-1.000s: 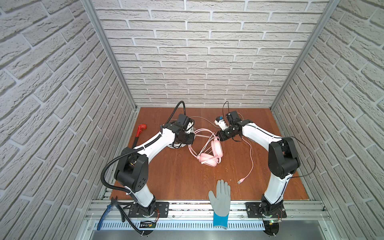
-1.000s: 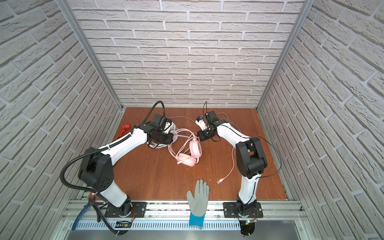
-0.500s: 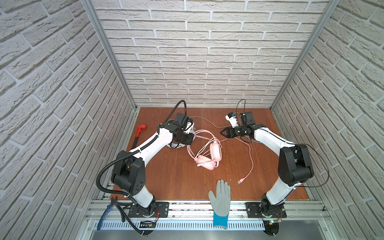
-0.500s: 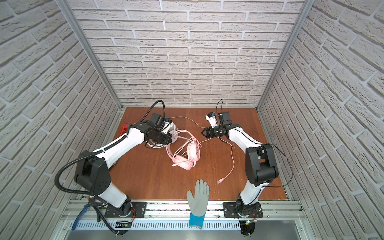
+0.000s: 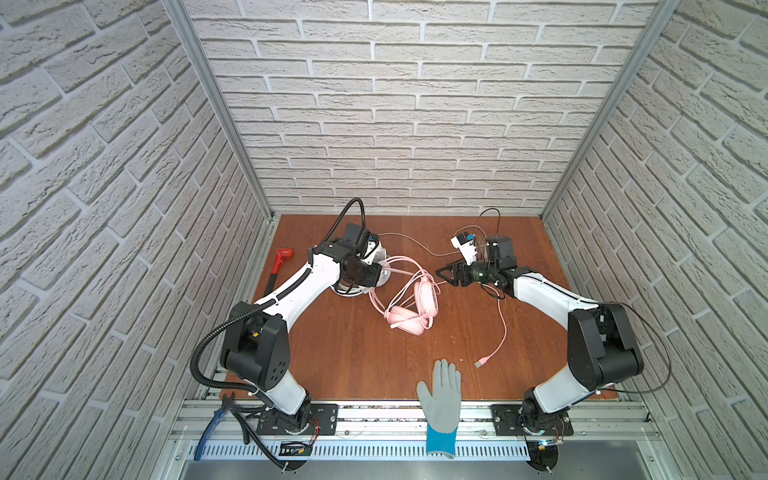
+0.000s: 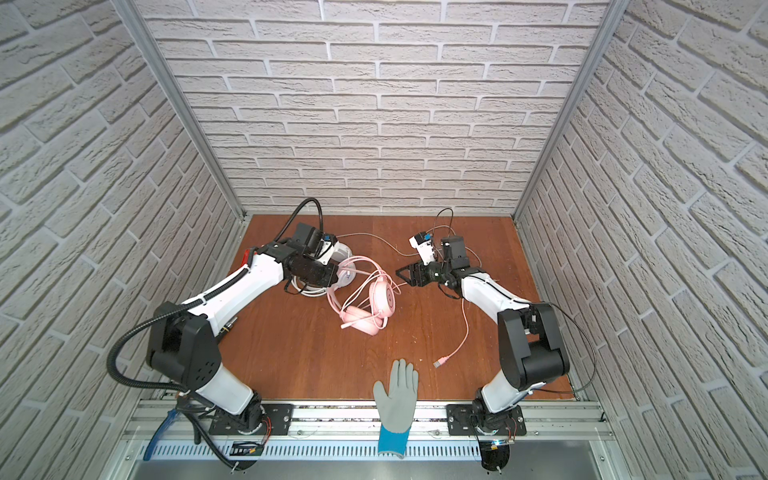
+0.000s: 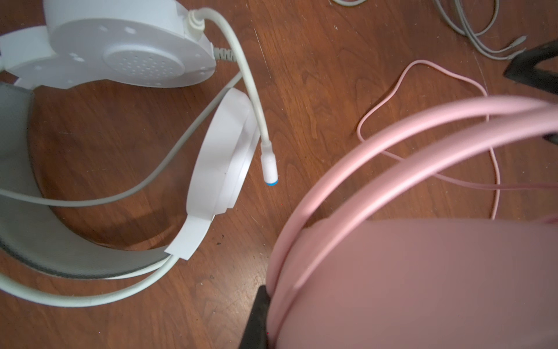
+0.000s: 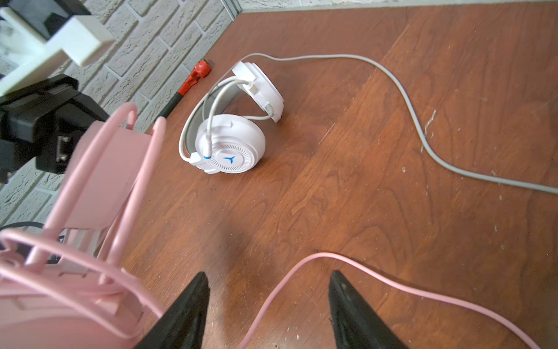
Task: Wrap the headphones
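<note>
A brown wooden desk (image 5: 353, 353) stood within white brick-patterned walls (image 5: 415, 124). Mid-desk, the left pincer (image 5: 377, 271) gripped the pink headphones (image 5: 428, 297); the right pincer (image 5: 440, 273) stood released.

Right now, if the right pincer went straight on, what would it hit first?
Probably the pink cable, which lies inside the open right pincer; past it, the pink headphones sit just aside. Depth is unclear.
</note>
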You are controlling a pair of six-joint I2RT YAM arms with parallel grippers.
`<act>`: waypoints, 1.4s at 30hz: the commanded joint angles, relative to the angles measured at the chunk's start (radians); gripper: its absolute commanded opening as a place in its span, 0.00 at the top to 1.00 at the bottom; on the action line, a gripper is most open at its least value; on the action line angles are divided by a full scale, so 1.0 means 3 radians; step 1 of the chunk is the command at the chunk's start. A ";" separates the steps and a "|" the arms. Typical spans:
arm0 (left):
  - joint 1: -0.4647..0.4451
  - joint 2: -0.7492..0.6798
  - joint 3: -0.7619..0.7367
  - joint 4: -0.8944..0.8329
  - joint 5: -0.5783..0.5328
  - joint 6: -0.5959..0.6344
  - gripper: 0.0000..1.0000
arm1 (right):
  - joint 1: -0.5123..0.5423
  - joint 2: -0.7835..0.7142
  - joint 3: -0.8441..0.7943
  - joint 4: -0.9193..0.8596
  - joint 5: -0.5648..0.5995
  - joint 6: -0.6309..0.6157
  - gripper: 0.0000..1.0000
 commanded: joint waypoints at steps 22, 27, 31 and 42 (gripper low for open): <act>0.0051 -0.0089 0.0119 0.0044 0.0257 -0.0004 1.00 | 0.0307 0.0154 -0.0324 0.0585 0.0078 0.0259 0.37; 0.0051 -0.0110 0.0119 0.0061 0.0332 -0.0025 1.00 | 0.0308 0.0375 -0.0332 0.1058 0.0112 0.0539 0.43; 0.0052 -0.0180 0.0080 0.0100 0.0334 -0.0093 1.00 | 0.0312 0.0611 -0.0268 0.1404 0.0023 0.0711 0.43; 0.0054 -0.0203 0.0042 0.0168 0.0442 -0.0170 1.00 | 0.0318 0.0759 -0.0305 0.2042 0.0141 0.0862 0.41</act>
